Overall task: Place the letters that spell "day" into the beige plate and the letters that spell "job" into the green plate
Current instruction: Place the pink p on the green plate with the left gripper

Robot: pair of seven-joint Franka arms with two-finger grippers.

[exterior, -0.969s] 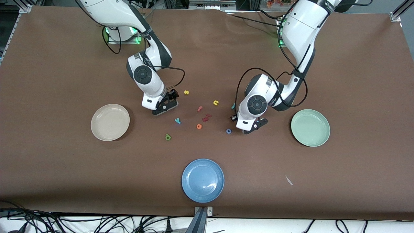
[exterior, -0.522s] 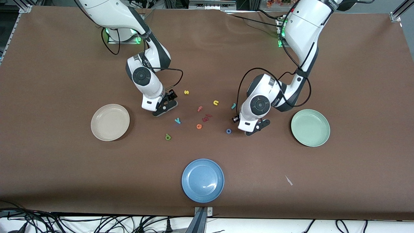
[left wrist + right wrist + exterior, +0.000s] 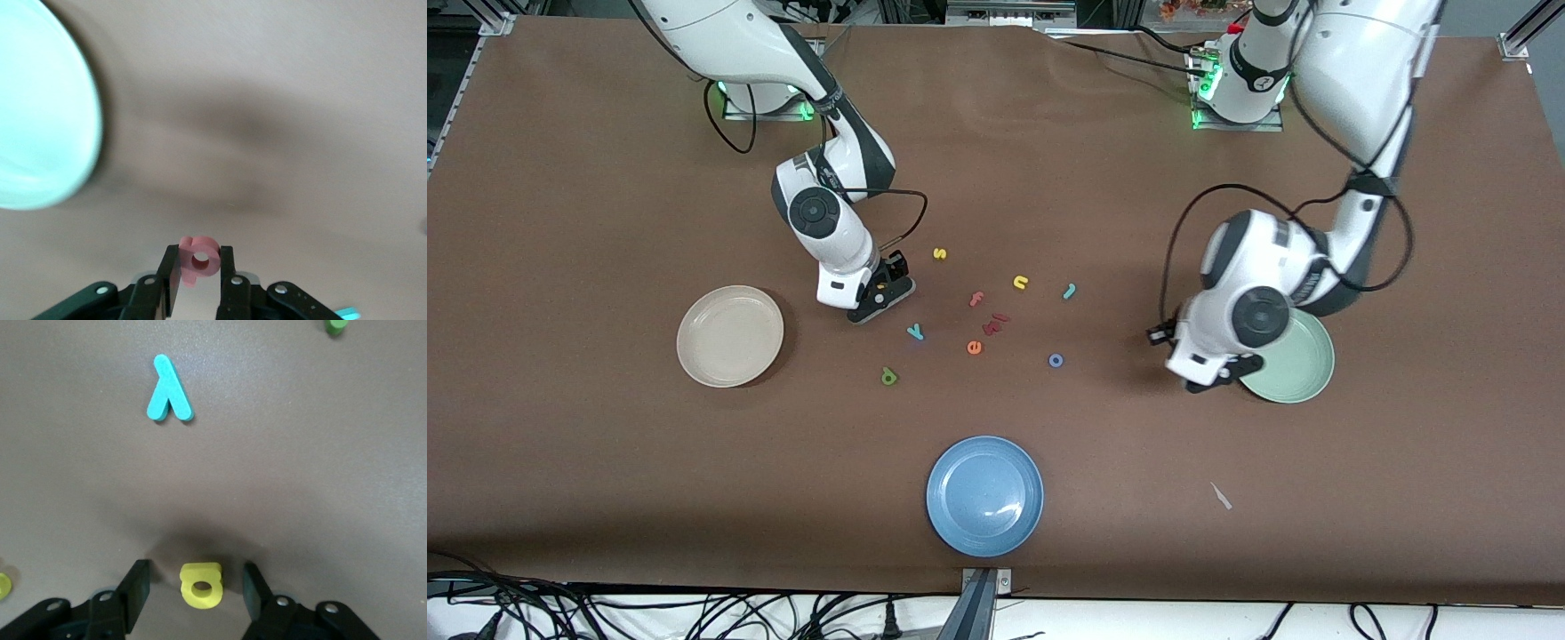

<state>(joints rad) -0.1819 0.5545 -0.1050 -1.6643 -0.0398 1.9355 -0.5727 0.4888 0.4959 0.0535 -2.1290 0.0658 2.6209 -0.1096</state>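
Left gripper point(image 3: 200, 277) is clamped on the pinkish-red "b" point(image 3: 199, 258), up over bare table, still short of the green plate point(image 3: 1294, 364). Right gripper point(image 3: 197, 587) sits half-open around the yellow letter point(image 3: 200, 585) on the table, not gripping it; the teal "y" point(image 3: 168, 390) lies near.

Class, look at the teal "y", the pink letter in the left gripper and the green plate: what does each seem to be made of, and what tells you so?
Teal "y": likely foam, matte, with thick flat-cut edges.
Pink letter, pinched in the left gripper: probably the same foam, dull and chunky.
Green plate: smooth moulded look with a raised rim, perhaps plastic or glazed ceramic; the views leave that open.
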